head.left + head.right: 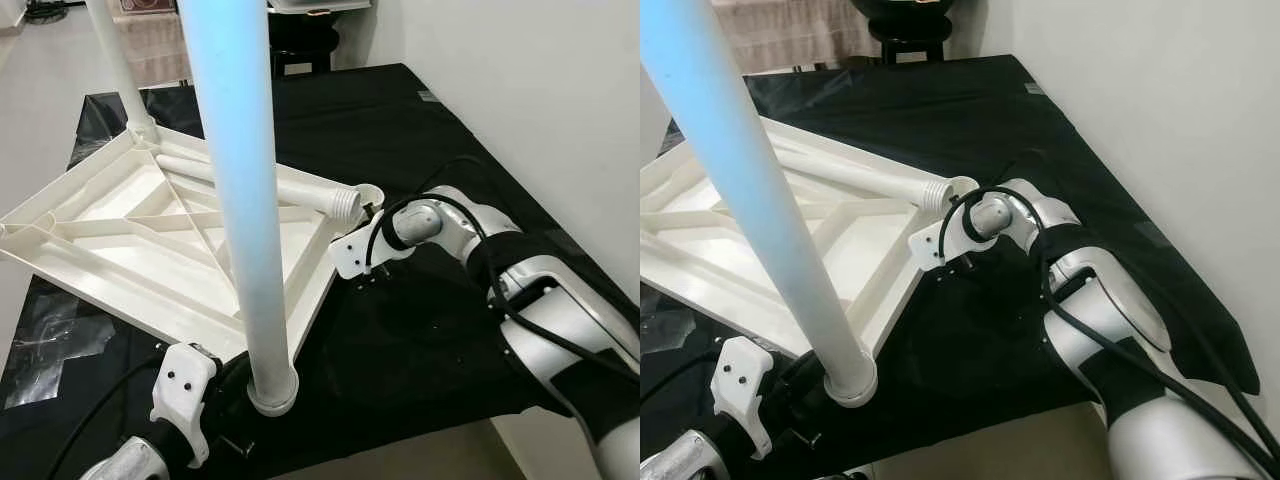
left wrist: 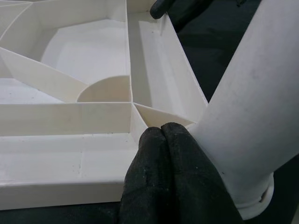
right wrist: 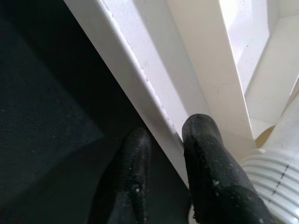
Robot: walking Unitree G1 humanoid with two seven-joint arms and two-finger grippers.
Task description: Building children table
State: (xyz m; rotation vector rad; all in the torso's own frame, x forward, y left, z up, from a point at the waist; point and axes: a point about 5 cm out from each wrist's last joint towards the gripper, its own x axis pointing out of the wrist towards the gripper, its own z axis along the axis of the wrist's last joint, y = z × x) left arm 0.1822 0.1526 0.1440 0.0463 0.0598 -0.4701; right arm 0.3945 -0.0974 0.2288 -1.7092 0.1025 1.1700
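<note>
Tabletop: a white plastic tabletop lies upside down on a black cloth, ribbed underside up, one corner raised off the cloth on the robot's left.
Near leg: a white leg stands upright in the corner socket nearest the robot, its collar seated at the tabletop's near corner.
Far leg: a second leg stands in the far corner.
Loose leg: a third leg lies flat across the ribs, its threaded end pointing at the right-hand corner socket.
Left pincer: the left pincer is at the near corner, just beside the upright leg; its fingers are pressed together with their tips against a rib at the socket, nothing between them.
Right pincer: the right pincer is at the right-hand corner, open astride the tabletop's rim, one finger on the outer side over the cloth, the other inside, next to the threaded end.
Counter: its surface is hidden under the cloth.
Wall: a pale wall runs along the robot's right.
</note>
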